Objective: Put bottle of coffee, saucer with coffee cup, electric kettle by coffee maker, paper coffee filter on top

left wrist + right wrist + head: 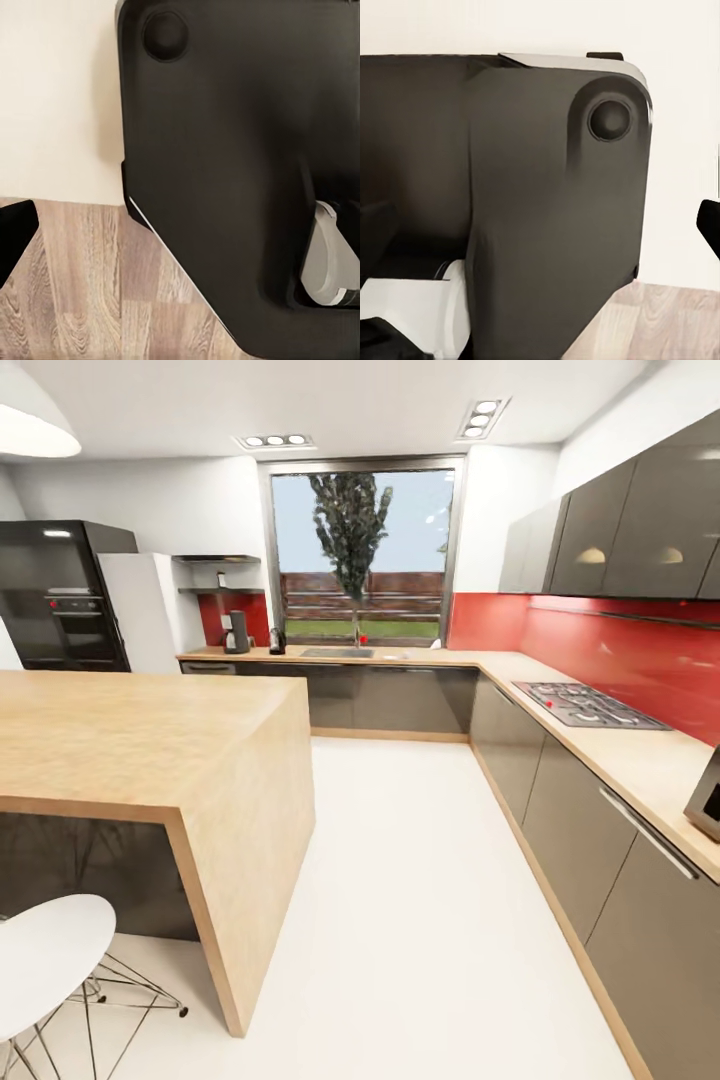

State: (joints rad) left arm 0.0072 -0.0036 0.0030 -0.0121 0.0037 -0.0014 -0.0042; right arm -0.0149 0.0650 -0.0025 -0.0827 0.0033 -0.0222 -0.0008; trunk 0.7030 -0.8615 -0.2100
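Transit phase, nothing picked up yet by the look of it. Head view looks down the kitchen: island [120, 750] in the left foreground, white floor [420, 880] running up the middle, L-shaped counter [430, 657] along the back wall and down the right side. Coffee maker [237, 631] stands on the counter at upper left of the frame, just right of the white fridge [140, 610]; a smaller dark item [277, 641] sits just beside it (maybe the kettle, too small to tell). Shelves [220, 574] hang above that corner with a small object [221, 579] between them, possibly the coffee bottle, not confirmable. Saucer, cup and filter I can't make out at this range. Sink [338, 653] under the window, hob [588, 705] on the right run. Both wrist views look down on the dark robot body [225, 172] over floor; a dark fingertip [15, 232] pokes in at left-centre edge of the left wrist frame, another fingertip [711, 225] at the right edge of the right wrist frame. Jaw spread not readable on either side, so can't tell whether they're released or clenched. My read: step in hand is the approach to the far corner. Next move calls for driving forward along the floor, keeping off the island corner, then stopping square to the coffee maker within reach of the shelves.
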